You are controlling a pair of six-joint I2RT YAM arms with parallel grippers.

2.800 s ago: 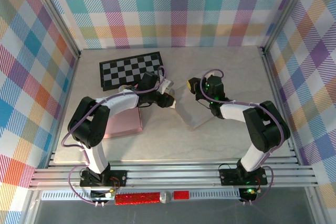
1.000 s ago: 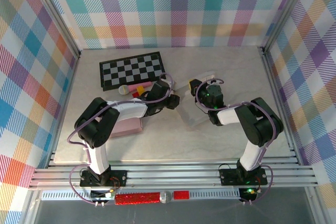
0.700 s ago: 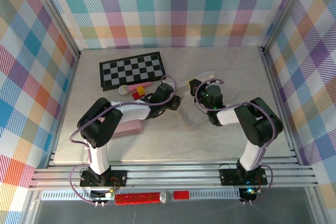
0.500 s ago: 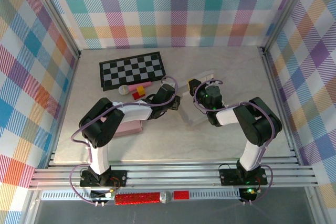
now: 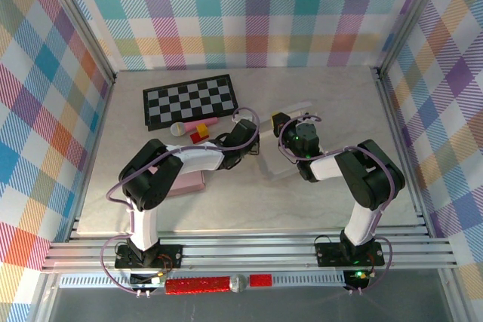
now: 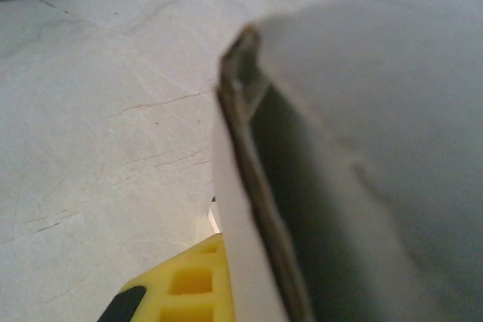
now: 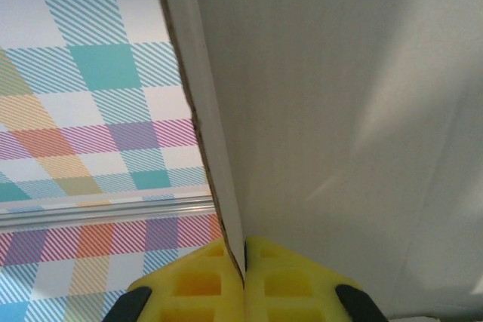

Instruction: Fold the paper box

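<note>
Centrally on the tabletop (image 5: pixel 249 201), the box (image 7: pixel 339 111) sits between both arms. Left fingers (image 6: pixel 189 288) and right fingers (image 7: pixel 196 284) are each clamped on a thin panel edge. Pulling apart or twisting unevenly could tear the paper, crease it off its fold line, or let an edge slip free.

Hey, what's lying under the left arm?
A pink pad lies flat on the table, its near right part showing. The left arm covers the rest, so anything else there is hidden.
</note>
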